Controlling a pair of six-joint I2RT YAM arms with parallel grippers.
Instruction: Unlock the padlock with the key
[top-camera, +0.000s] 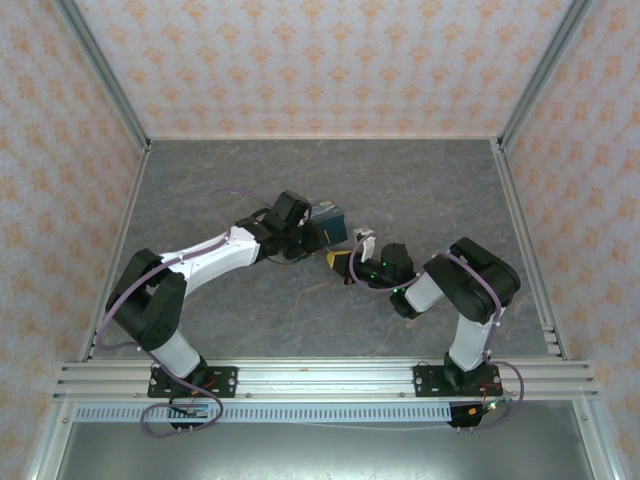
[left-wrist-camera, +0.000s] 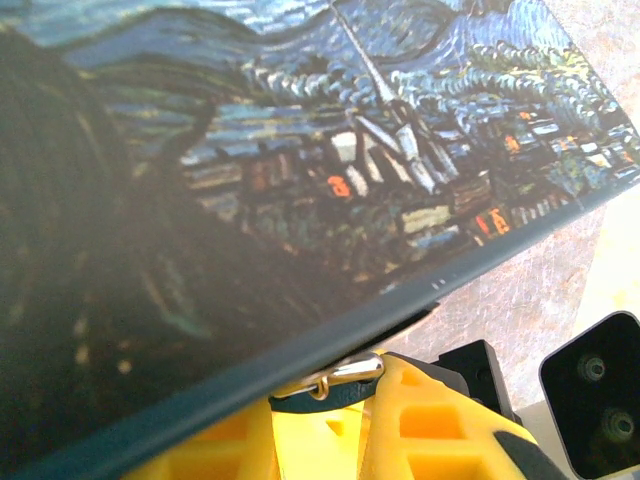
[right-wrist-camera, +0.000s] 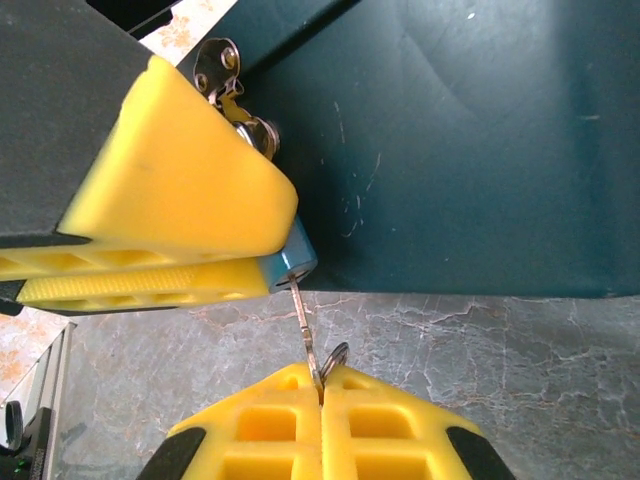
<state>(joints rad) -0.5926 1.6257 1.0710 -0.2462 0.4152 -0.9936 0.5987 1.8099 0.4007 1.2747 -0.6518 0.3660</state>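
Note:
The small teal padlock is pinched between the yellow fingers of my left gripper, close against the Starry-Night-print box. Its silver shackle passes through the box's hasp. My right gripper is shut on the head of the thin silvery key, beside its ring. The key's tip sits in the keyhole on the padlock's underside. From above, both grippers meet just in front of the box, left gripper next to right gripper.
The box's dark teal side stands right behind the key. The grey marbled table is ringed by patterned walls and metal posts. An aluminium rail carrying the arm bases runs along the near edge.

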